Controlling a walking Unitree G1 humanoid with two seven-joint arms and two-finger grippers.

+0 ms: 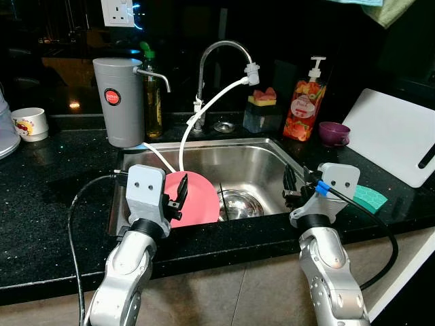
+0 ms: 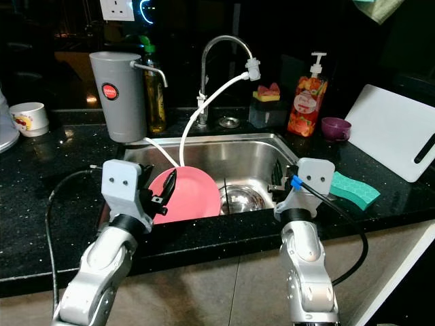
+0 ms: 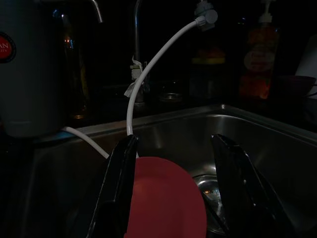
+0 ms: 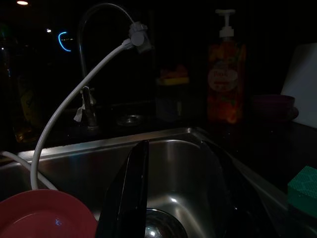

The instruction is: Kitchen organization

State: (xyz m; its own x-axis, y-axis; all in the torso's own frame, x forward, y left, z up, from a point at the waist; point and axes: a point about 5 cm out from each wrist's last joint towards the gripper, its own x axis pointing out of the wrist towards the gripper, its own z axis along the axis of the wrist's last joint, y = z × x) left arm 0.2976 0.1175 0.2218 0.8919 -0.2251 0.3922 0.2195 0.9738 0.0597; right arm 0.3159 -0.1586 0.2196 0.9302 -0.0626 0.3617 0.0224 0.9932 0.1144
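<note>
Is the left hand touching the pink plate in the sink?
Cannot tell. The left wrist view shows the open left hand straddling the pink plate's rim, one finger overlapping it, but neither contact nor gap is plain.

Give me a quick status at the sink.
Left gripper open, at the round pink plate leaning in the steel sink. Right gripper open, empty. White hose hangs close behind plate.

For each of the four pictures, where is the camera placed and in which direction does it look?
Left eye: on the head, looking forward and down at the sink; both silver arms show.
Right eye: beside it, same scene, same arms.
Left wrist: along the left hand, open over the pink plate.
Right wrist: along the right hand into the sink, fingers apart.
Shared: all four show the faucet and its white hose.
</note>
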